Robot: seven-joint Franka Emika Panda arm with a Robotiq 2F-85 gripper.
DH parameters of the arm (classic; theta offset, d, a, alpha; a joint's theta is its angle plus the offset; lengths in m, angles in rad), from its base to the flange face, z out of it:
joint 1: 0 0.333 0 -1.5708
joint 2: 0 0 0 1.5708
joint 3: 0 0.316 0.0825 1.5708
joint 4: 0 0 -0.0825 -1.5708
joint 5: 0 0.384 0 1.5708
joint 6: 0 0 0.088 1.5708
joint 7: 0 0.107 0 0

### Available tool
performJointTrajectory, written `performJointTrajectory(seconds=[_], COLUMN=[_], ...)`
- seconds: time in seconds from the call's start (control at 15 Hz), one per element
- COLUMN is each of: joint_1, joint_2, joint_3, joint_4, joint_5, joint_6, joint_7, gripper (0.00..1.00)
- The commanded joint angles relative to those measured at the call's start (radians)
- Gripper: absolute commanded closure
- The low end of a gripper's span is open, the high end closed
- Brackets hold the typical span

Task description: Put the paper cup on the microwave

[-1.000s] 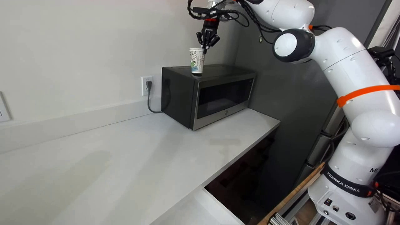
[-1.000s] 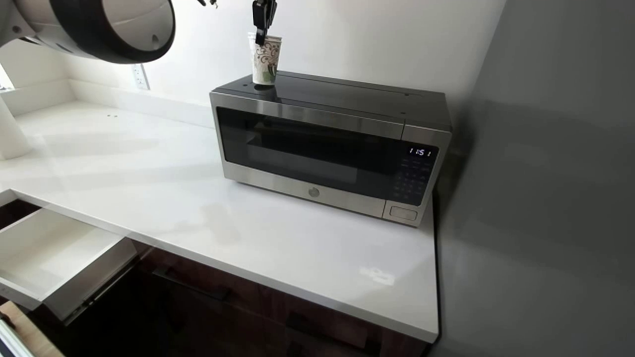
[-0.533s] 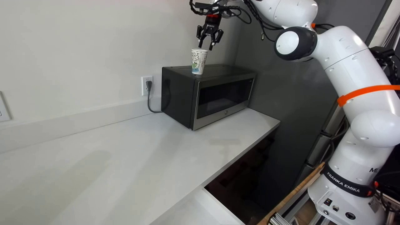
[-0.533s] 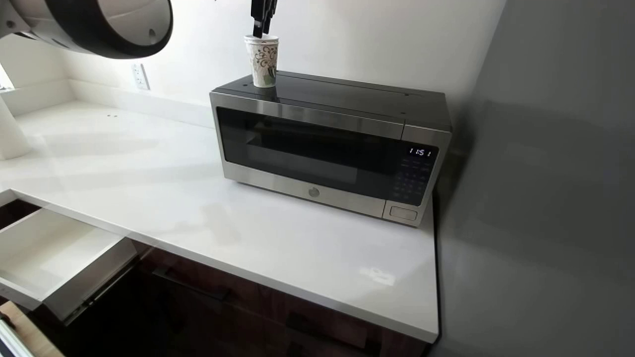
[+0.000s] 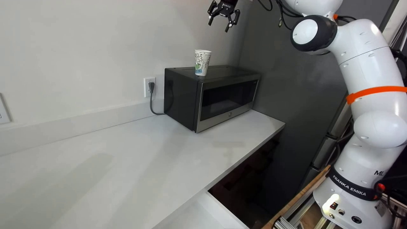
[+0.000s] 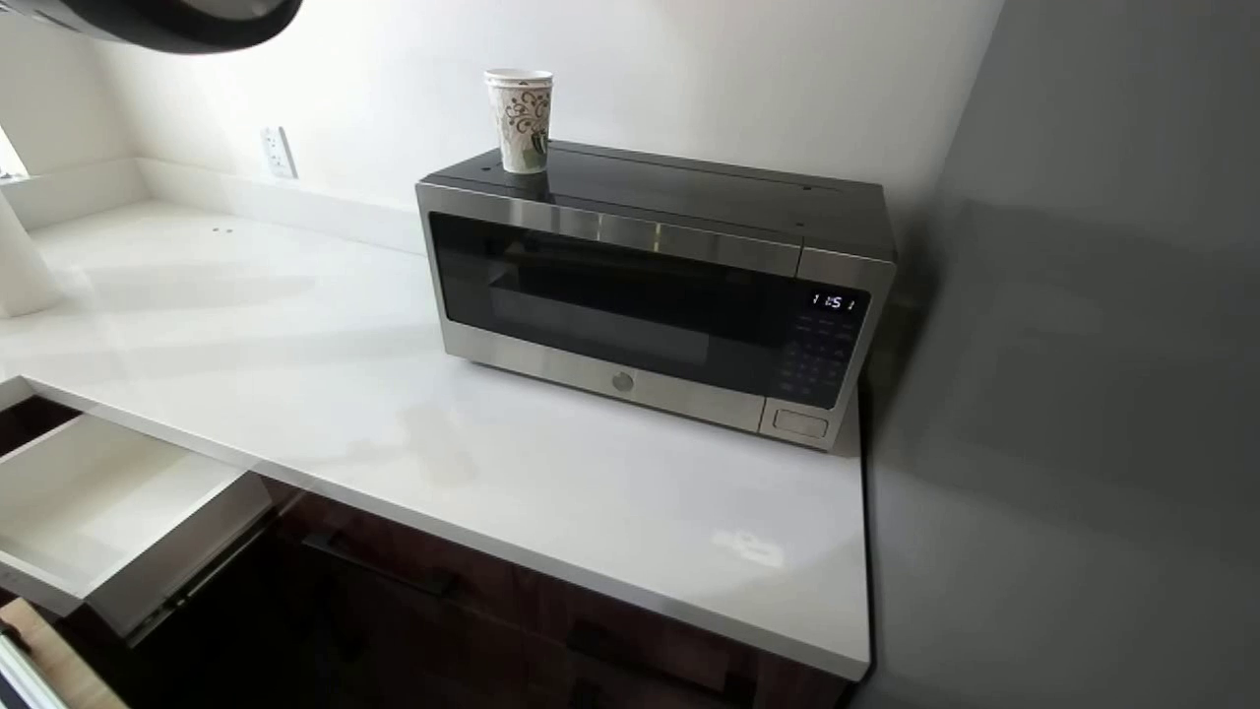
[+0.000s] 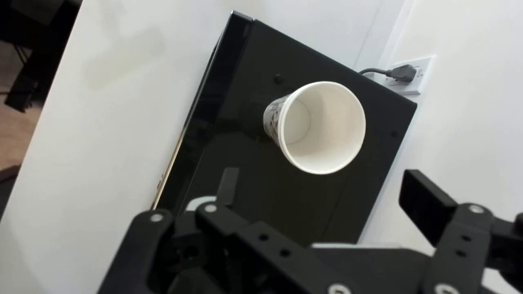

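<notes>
Have paper cup (image 5: 202, 63) standing upright on microwave (image 6: 640, 286), at back corner of countertop (image 5: 127, 165) beside grey panel (image 5: 283, 95). See gripper (image 5: 218, 26) spread, pinching nothing, above cup and apart from it (exact gap hard to judge in wrist view). Judge placing step complete, only getting clear left. Next, lift away without brushing cup.

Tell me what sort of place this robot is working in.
Most likely a kitchen, perhaps a home one or an office kitchenette; I can't tell which. A microwave plugged into a wall outlet stands on a white countertop with a drawer pulled out below.
</notes>
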Motion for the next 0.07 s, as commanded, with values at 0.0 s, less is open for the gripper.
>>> performJointTrajectory(seconds=[0.0], joint_1=[0.000], joint_2=[-0.029], joint_3=[-0.010], joint_4=[-0.029], joint_5=[-0.002], joint_6=[0.011], joint_7=[-0.041], gripper=[0.00])
